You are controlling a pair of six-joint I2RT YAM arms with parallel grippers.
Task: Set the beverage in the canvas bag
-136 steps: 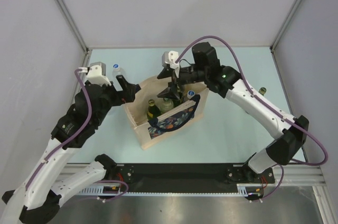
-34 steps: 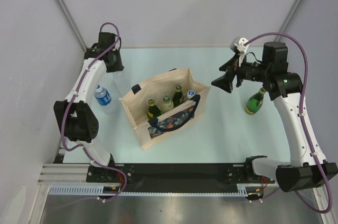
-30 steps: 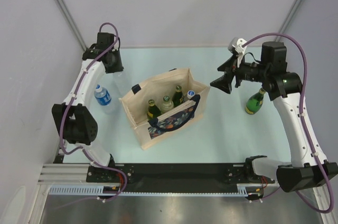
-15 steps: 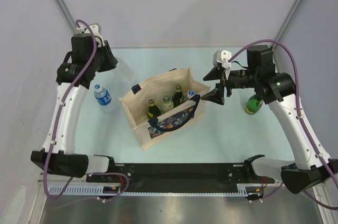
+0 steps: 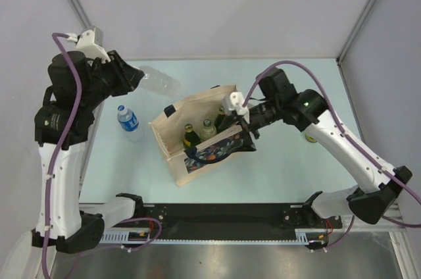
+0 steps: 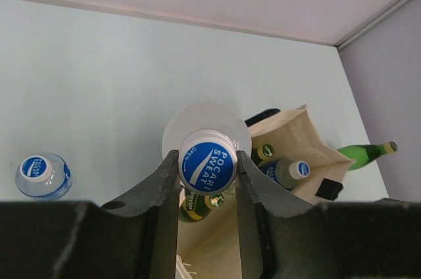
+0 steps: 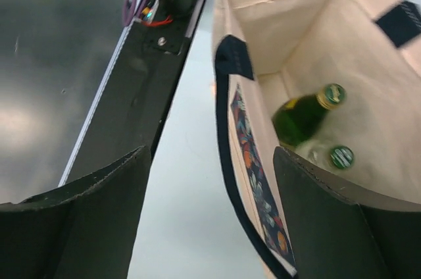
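From above, the left pincer (image 5: 133, 76) is high over the far left corner of the worktop (image 5: 289, 174), clamped on a clear bottle (image 5: 161, 83). The bottle lies nearly level, its free end aimed toward the bag (image 5: 172, 160), which stands open below and to the right. The right pincer (image 5: 241, 127) is at the bag's near right rim. A blue-capped bottle (image 5: 127, 120) stands just left of the bag.

In the left wrist view, the fingers (image 6: 164, 180) grip the bottle (image 6: 207, 118) at its neck, with the cap (image 6: 207, 164) facing the camera. Its long axis runs straight away from the pincer. The bag (image 6: 299, 131) sits lower and off to the right, so the carry likely needs a swing that way and a tip to upright. A green bottle (image 6: 367, 154) lies beyond the bag.

In the right wrist view, the right pincer (image 7: 210, 187) gapes wide and holds nothing. The bag's navy-trimmed rim (image 7: 227, 114) lies between its fingers (image 7: 72, 206); contact is unclear.
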